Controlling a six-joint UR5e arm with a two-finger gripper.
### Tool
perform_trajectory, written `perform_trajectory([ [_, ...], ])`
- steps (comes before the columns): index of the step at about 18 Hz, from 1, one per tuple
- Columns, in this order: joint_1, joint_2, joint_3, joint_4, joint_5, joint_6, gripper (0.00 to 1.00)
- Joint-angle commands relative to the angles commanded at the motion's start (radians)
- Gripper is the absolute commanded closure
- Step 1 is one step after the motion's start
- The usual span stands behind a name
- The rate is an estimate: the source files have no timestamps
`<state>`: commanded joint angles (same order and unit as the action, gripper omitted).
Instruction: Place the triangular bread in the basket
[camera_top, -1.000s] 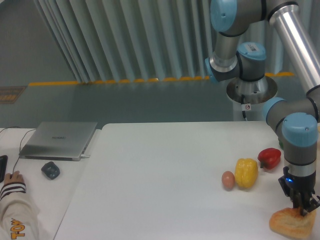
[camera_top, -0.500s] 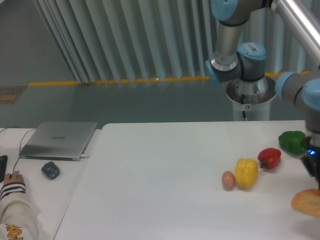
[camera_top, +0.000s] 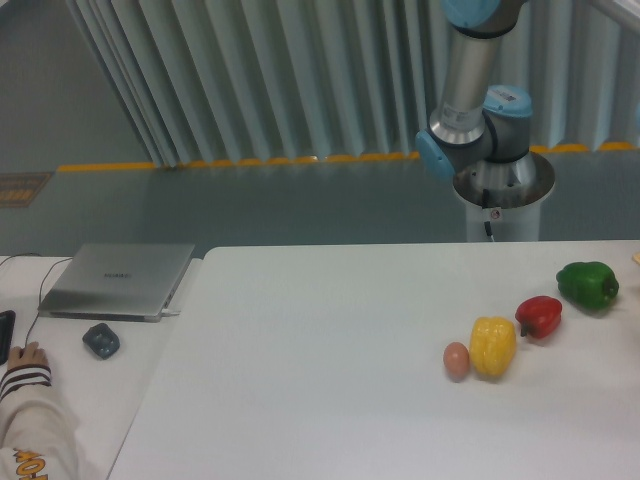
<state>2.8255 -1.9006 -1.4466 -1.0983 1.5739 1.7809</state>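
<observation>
Only the arm's base and lower joints (camera_top: 487, 130) show, at about one o'clock behind the table (camera_top: 330, 380); the fingers are out of frame, so whether they are wide, narrow or holding anything cannot be told. Neither the triangular bread nor the basket is visible anywhere; a sliver at the right edge is too small to identify. Judging from that, the carry to the basket probably plays out off to the right.

On a side desk at nine o'clock a closed laptop (camera_top: 118, 280) carries a small logo, too faint to read. Toward three o'clock runs a diagonal row, likely spread apart so each can be gripped singly: green pepper (camera_top: 588, 284), red pepper (camera_top: 539, 315), yellow pepper (camera_top: 493, 346), and an egg (camera_top: 456, 360) just beside it. A sleeve (camera_top: 30, 440) at seven o'clock bears partial orange lettering, unreadable here. A dark mouse (camera_top: 100, 340) lies near the laptop.
</observation>
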Motion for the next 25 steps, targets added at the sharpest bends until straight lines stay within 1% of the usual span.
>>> perform_trajectory([
  [1, 0.009, -0.003, 0.000, 0.005, -0.005, 0.017, 0.82],
  [3, 0.040, -0.008, 0.000, 0.044, -0.053, 0.096, 0.79],
  [4, 0.054, -0.009, 0.000, 0.044, -0.073, 0.123, 0.79],
  [5, 0.064, -0.009, -0.001, 0.045, -0.090, 0.144, 0.76],
  [6, 0.072, -0.009, -0.003, 0.045, -0.100, 0.159, 0.60],
  [7, 0.074, -0.009, -0.005, 0.046, -0.103, 0.167, 0.46],
  [10, 0.071, -0.006, -0.009, 0.045, -0.130, 0.161, 0.29],
  [11, 0.072, -0.005, -0.009, 0.041, -0.147, 0.160, 0.21],
  [12, 0.074, -0.005, -0.011, 0.040, -0.165, 0.160, 0.01],
  [14, 0.072, 0.000, -0.018, 0.038, -0.179, 0.157, 0.00],
  [17, 0.062, 0.003, -0.057, 0.049, -0.173, 0.146, 0.00],
  [18, 0.054, 0.018, -0.092, 0.052, -0.161, 0.120, 0.00],
  [19, 0.051, 0.035, -0.110, 0.055, -0.143, 0.085, 0.00],
  [20, 0.039, 0.038, -0.115, 0.058, -0.126, 0.056, 0.00],
  [22, 0.020, 0.043, -0.101, 0.054, -0.118, 0.032, 0.00],
  [23, 0.011, 0.043, -0.094, 0.043, -0.114, 0.028, 0.00],
  [25, -0.006, 0.043, -0.074, -0.007, -0.074, 0.026, 0.00],
])
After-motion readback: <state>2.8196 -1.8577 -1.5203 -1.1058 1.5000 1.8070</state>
